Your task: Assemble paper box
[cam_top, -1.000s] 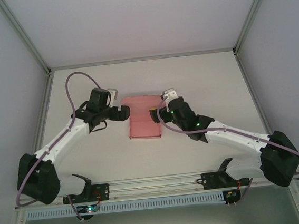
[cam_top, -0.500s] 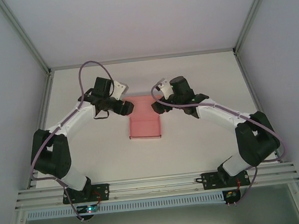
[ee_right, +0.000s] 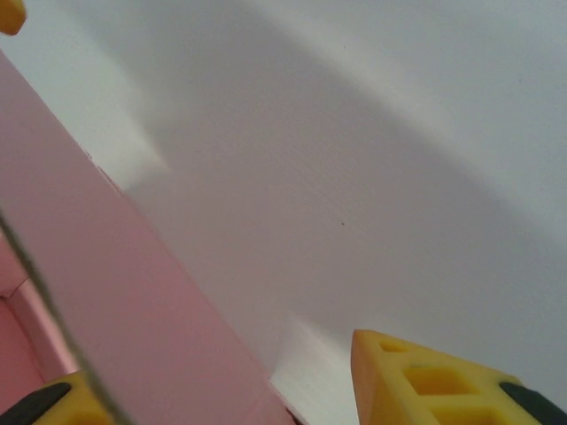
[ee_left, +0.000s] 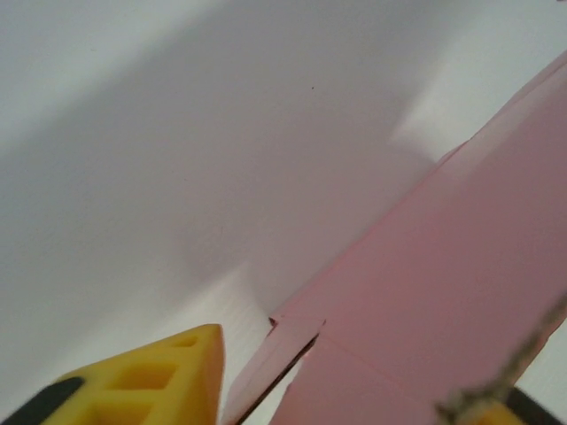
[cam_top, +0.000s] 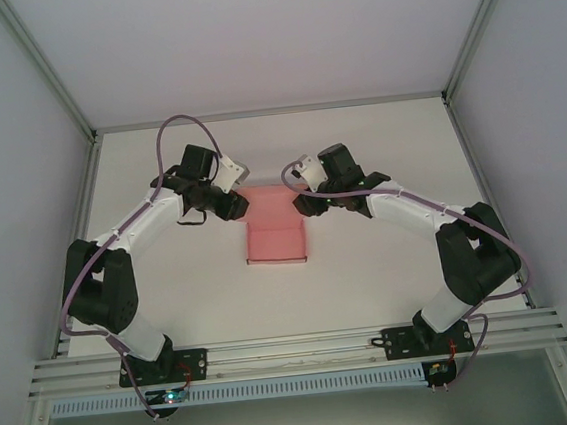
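The pink paper box (cam_top: 274,235) lies mid-table, its near half a shallow open tray and its far half a flatter panel. My left gripper (cam_top: 238,206) sits at the far half's left edge, and my right gripper (cam_top: 304,202) at its right edge. In the left wrist view the pink card (ee_left: 443,283) with a folded corner tab runs between my yellow fingers (ee_left: 151,381), and table shows between this finger and the card. In the right wrist view the card wall (ee_right: 80,266) also passes between my fingers (ee_right: 443,381), with a gap on the outer side. Both grippers stand partly open.
The white table (cam_top: 387,142) is bounded by a metal frame rail (cam_top: 264,111) at the back and grey walls at both sides. Purple cables loop above both wrists. The arm bases and an aluminium rail (cam_top: 296,344) lie along the near edge.
Both arms have drawn their elbows in and both grippers have turned at the far half of the box. Both pairs of jaws have narrowed. The box has stayed in place.
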Motion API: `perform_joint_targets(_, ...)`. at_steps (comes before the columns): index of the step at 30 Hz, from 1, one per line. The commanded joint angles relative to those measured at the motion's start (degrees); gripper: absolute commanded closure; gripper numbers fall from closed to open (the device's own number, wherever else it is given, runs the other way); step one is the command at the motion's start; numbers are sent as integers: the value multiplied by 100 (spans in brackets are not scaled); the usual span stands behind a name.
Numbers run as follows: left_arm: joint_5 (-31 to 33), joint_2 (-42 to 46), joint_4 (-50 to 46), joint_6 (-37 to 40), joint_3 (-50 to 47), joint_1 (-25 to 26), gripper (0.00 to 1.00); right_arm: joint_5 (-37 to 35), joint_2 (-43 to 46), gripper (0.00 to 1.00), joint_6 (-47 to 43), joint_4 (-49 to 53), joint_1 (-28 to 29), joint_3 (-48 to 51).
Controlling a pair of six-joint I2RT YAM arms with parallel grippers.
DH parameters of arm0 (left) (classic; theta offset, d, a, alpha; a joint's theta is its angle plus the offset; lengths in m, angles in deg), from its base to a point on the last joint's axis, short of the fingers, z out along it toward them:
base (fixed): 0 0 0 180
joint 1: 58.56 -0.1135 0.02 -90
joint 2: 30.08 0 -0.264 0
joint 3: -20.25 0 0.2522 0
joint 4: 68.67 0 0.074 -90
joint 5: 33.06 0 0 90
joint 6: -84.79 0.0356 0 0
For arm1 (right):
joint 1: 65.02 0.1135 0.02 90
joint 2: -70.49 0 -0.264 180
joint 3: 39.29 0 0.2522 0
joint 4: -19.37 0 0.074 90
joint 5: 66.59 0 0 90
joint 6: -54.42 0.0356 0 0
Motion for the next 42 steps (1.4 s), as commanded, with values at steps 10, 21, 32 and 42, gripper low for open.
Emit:
perform_joint_targets(10,866,117,-92,-504,197,325,100,-425,124,81,251,463,-23,-184)
perform_joint_targets(21,2338,716,736,-1836,-445,1153,100,-1356,301,100,953,400,383,-92)
perform_joint_targets(32,3032,647,1986,-3804,-697,1624,100,-2828,563,100,3148,-1096,1171,221)
perform_joint_targets(42,3402,567,2819,-4298,-1046,1967,100,-4044,330,100,4217,-2324,1636,512)
